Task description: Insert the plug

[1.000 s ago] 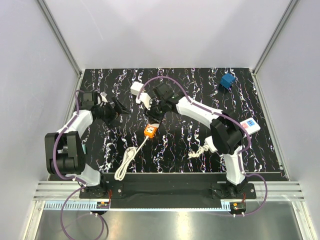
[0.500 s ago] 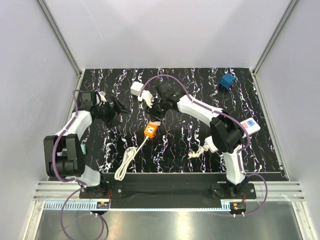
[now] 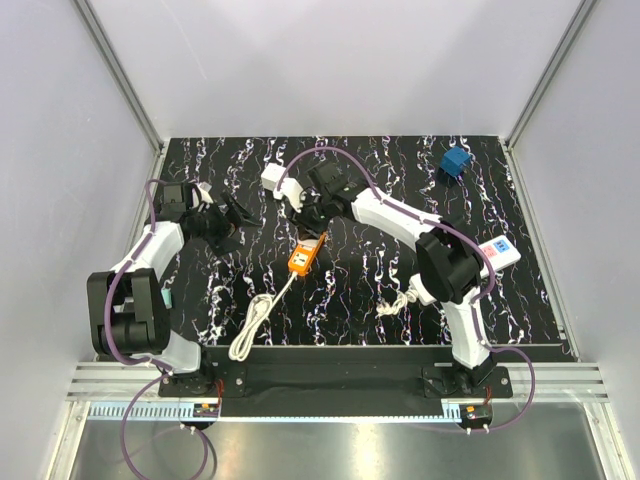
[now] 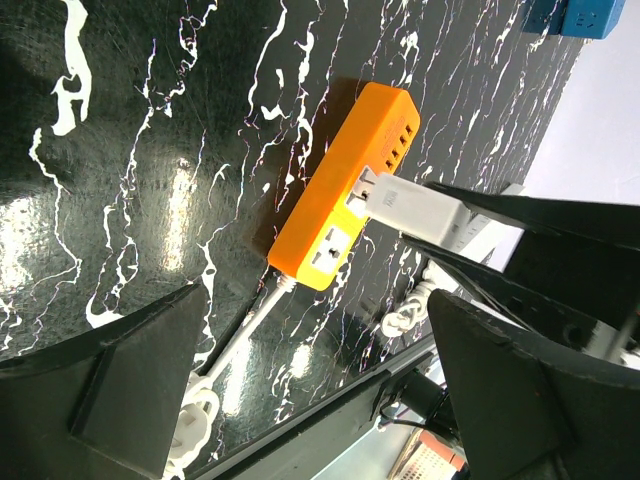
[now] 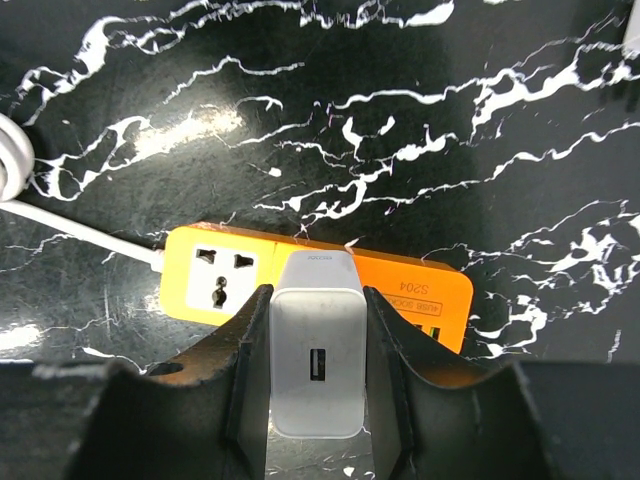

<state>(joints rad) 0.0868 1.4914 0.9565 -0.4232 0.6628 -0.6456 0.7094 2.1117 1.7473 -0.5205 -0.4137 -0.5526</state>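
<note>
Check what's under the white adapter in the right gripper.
The orange power strip lies beneath the white adapter; an open socket shows beside it. The strip's middle and the adapter's prongs are covered.

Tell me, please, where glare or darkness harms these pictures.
Left wrist view: glare patches on the glossy black marbled tabletop; the left end effector shows its fingers as dark, nearly featureless shapes. Right wrist view: similar glare upper left, yet the white cube-shaped plastic adapter and the orange plastic power strip look sharp. Top external view: even light, soft shadows.
</note>
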